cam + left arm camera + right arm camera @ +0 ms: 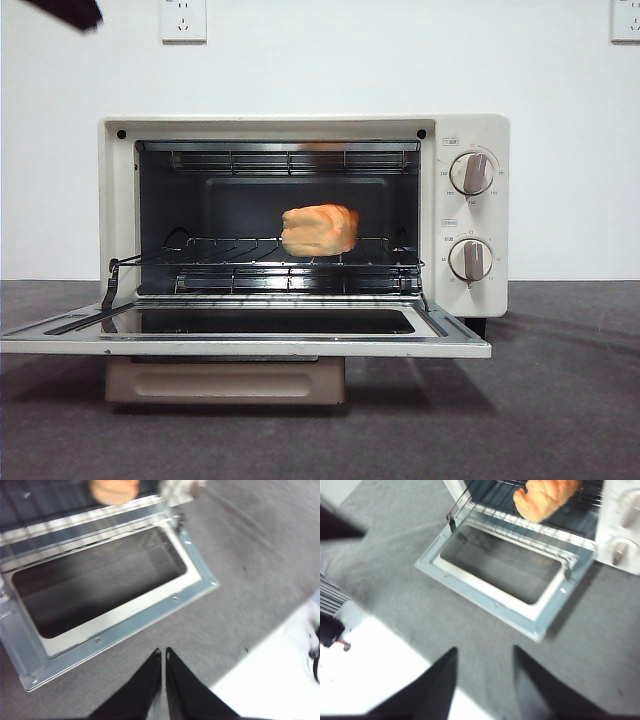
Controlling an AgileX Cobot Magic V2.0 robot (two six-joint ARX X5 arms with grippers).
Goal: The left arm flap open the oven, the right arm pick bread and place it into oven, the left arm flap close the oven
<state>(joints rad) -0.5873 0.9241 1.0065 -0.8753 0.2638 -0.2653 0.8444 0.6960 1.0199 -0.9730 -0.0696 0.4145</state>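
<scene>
Cream-white boxy toaster oven (300,215) with its glass-windowed door (245,335) folded down flat, level with the grey table surface (560,400). A small golden-orange bread chunk (319,230) rests on the wire rack (230,250) inside the cavity, near its middle. Two beige knobs (472,173) sit on the right panel. The left gripper (163,653) hovers above the table just off the door's free edge, jaws pressed together, grasping nothing. The right gripper (485,652) hangs over the table before the door, jaws spread apart and empty.
</scene>
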